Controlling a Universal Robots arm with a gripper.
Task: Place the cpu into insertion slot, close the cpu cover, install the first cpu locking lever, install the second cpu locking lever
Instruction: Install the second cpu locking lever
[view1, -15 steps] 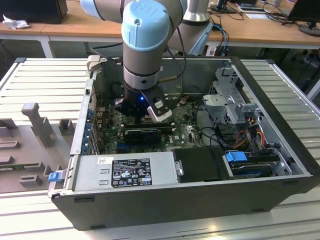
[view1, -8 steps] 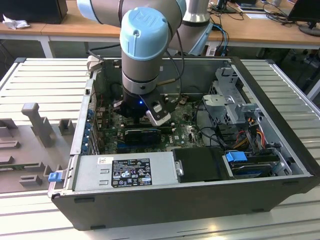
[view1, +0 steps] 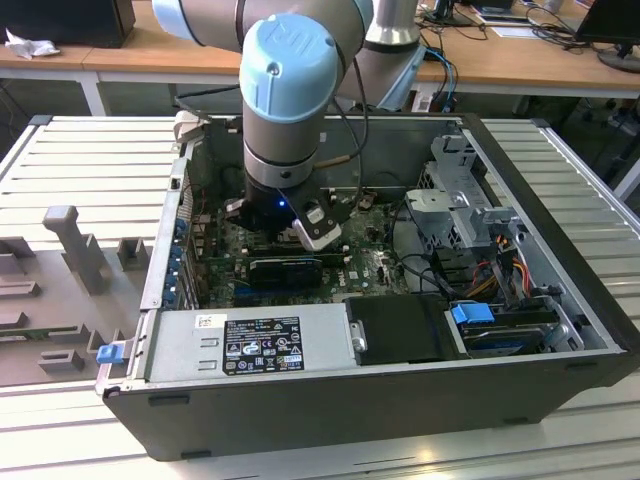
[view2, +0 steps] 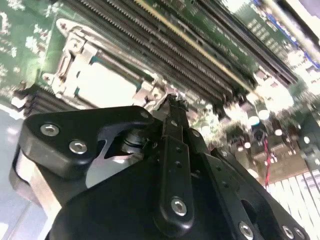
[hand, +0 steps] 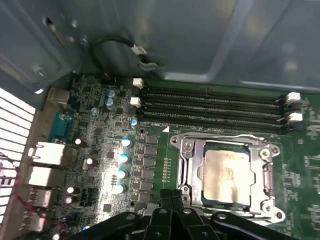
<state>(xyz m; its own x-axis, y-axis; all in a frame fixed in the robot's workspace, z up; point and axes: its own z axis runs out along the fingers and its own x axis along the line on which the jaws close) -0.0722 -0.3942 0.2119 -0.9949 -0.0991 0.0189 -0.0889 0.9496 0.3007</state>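
Note:
In the first wrist view the cpu (hand: 225, 172), with its silvery top, lies flat in the insertion slot (hand: 220, 204). The cpu cover (hand: 192, 150), a metal frame, lies down around it. My gripper (hand: 172, 194) is shut with nothing visible between its fingers. Its tips sit at the socket's edge, beside the cover's rim. In the second wrist view the gripper (view2: 172, 100) reaches the same edge, close to the cpu (view2: 105, 82) and the cover (view2: 70, 55). In the exterior view the gripper (view1: 300, 225) is down inside the open computer case.
Long black memory slots (hand: 215, 107) run just beyond the socket. A row of capacitors (hand: 122, 157) stands beside it. The case wall (hand: 200, 40) rises behind. The power supply (view1: 250, 340), a drive cage (view1: 455, 190) and cables crowd the case.

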